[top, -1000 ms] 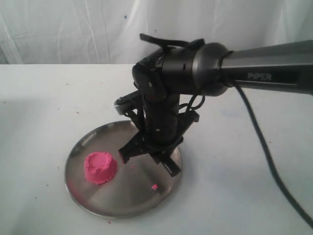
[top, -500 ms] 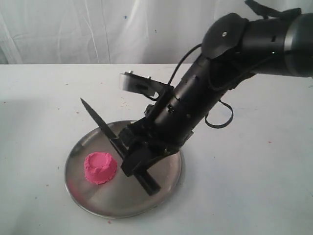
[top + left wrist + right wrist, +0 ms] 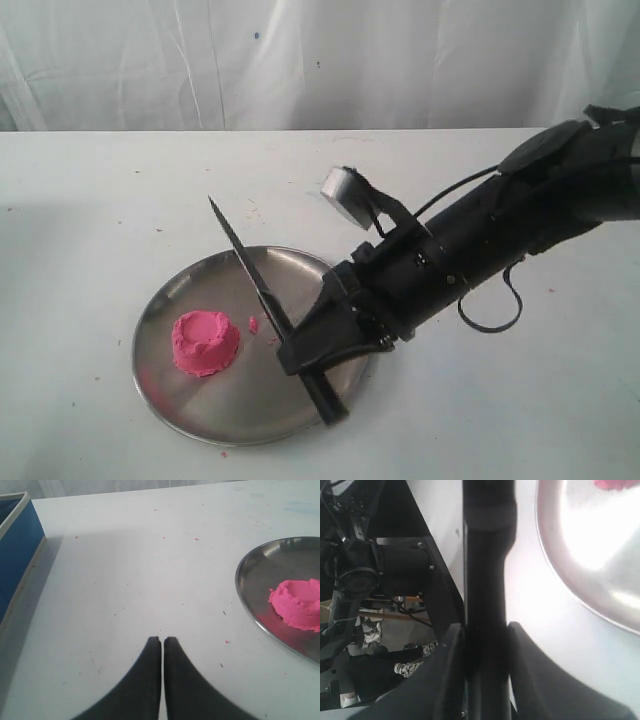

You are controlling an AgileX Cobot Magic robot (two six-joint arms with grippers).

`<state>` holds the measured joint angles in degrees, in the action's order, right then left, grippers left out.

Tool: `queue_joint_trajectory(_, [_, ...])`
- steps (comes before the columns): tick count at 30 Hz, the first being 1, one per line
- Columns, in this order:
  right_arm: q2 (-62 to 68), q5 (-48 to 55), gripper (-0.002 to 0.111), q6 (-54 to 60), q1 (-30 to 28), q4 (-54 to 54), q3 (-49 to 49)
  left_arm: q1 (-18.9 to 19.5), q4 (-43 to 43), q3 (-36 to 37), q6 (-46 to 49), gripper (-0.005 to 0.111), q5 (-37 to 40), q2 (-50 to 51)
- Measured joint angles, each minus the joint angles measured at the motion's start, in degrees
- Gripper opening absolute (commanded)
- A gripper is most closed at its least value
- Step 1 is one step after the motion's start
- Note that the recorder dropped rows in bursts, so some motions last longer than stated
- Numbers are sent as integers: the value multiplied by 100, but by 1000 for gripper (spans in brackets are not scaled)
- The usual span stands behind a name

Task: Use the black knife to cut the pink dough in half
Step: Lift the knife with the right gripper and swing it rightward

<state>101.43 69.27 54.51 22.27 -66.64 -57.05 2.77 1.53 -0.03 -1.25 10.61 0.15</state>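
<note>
The pink dough [image 3: 205, 342] is one rounded lump with a dented top, lying on the left part of the round steel plate [image 3: 215, 415]. My right gripper [image 3: 312, 352] is shut on the black knife [image 3: 252, 272]. It holds the knife by the handle, well above the plate's right side. The blade slants up and away to the dough's right, clear of it. In the right wrist view the knife's handle [image 3: 487, 555] runs between the fingers, with the plate [image 3: 580, 555] beside it. My left gripper [image 3: 162, 641] is shut and empty over bare table, and the dough [image 3: 297, 602] lies off to one side.
A small pink crumb [image 3: 253, 323] lies on the plate between dough and blade. A blue box with a pale rim [image 3: 15, 545] stands at the edge of the left wrist view. The right arm's black cable [image 3: 490, 320] loops over the table. A white curtain backs the table.
The right arm has swung up and out to the right, tilting the knife. The blade, hidden under the wrist a second ago, now points up beside the dough. The dough has not moved.
</note>
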Motion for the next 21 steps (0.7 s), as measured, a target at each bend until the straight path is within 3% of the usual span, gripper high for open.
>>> queue_joint_trajectory(17, [1197, -10, 0, 423, 0, -35, 344, 0, 0, 0, 0, 9, 0, 0])
queue_joint_trajectory(21, [1216, -501, 0, 423, 0, -11, 344, 0, 0, 0, 0, 9, 0, 0])
